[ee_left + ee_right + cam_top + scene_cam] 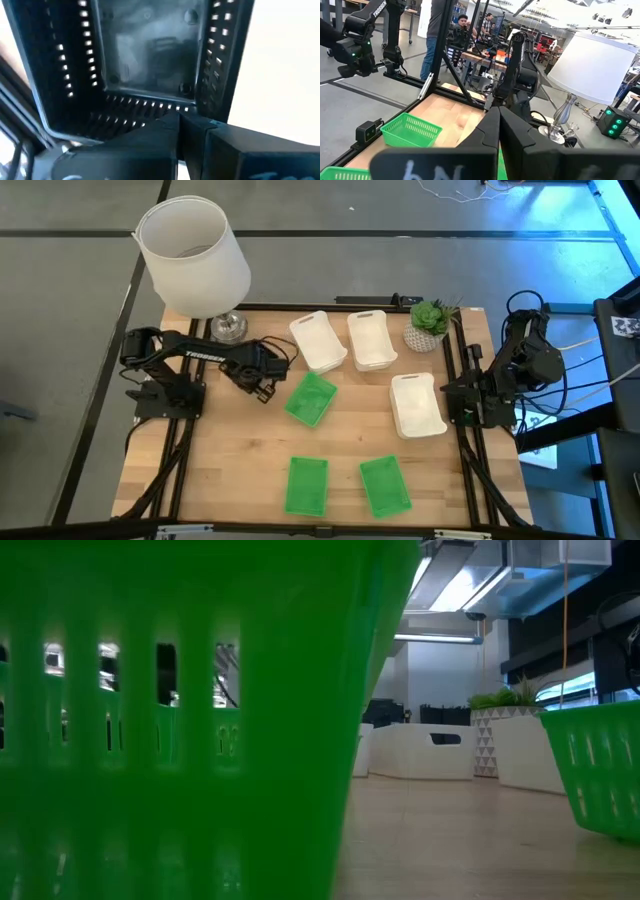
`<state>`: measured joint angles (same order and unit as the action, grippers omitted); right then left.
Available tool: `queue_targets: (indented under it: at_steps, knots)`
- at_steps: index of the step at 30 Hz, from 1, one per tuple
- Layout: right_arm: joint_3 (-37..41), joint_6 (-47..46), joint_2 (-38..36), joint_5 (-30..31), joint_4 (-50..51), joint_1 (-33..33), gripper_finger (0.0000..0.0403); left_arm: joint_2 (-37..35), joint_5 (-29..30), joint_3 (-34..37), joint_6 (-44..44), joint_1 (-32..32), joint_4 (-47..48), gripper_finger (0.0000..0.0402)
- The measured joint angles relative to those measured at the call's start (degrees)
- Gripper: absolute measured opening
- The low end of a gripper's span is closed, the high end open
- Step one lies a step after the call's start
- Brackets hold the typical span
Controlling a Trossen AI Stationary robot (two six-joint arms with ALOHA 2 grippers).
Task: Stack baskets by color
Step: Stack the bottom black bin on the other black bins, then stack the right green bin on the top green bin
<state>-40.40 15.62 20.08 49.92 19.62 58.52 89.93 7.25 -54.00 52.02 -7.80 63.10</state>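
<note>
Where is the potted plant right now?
In the high view the potted plant stands at the table's far right corner, just right of the second white basket and beyond the third white basket.

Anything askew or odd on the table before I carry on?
The middle green basket lies turned at an angle, unlike the two by the front edge. One front green basket stands right against the low camera, blocking most of its view.

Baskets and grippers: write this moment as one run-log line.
left gripper: jaws shut, empty | right gripper: shut, parked right | white baskets, green baskets: unstacked
</note>
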Motion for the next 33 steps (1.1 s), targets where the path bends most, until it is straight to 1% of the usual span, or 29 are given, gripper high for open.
queue_targets:
  at_steps: [4,8,11,14,19,23,25,30,33]
  knots:
    - [0.0,0.0,0.0,0.0,0.0,0.0,0.0007,0.0,-3.7,0.0,4.8,3.0,4.7,0.0]
    - [0.0,-0.1,0.0,0.0,0.0,0.0,0.0007,-1.1,-8.4,0.0,9.7,7.4,8.2,0.0]
    - [0.0,-0.1,0.0,-0.3,0.0,0.0,0.0007,-2.1,-8.5,0.0,13.5,10.7,8.4,0.0]
    - [0.0,-0.1,0.0,-0.5,0.0,0.0,0.0007,-4.2,-4.9,-0.4,18.4,12.9,8.2,0.0]
    - [0.0,-0.3,0.0,-0.4,0.0,0.0,0.0007,-9.8,1.9,-2.6,25.1,15.5,8.4,0.0]
    - [0.0,-0.3,0.0,1.4,-0.2,0.0,0.0007,-14.9,8.4,-5.1,28.7,17.1,8.5,0.0]
    - [0.0,-0.3,0.2,2.2,-1.4,0.0,0.0007,-17.0,12.0,-6.3,28.8,18.4,8.3,0.0]
    - [0.0,0.1,1.7,2.2,-5.0,-0.5,0.0007,-20.5,18.7,-9.3,27.0,21.8,8.0,0.0]
    - [-1.4,0.2,4.0,2.1,-4.7,-1.0,0.0007,-22.7,21.7,-10.9,25.0,24.1,7.8,0.0]
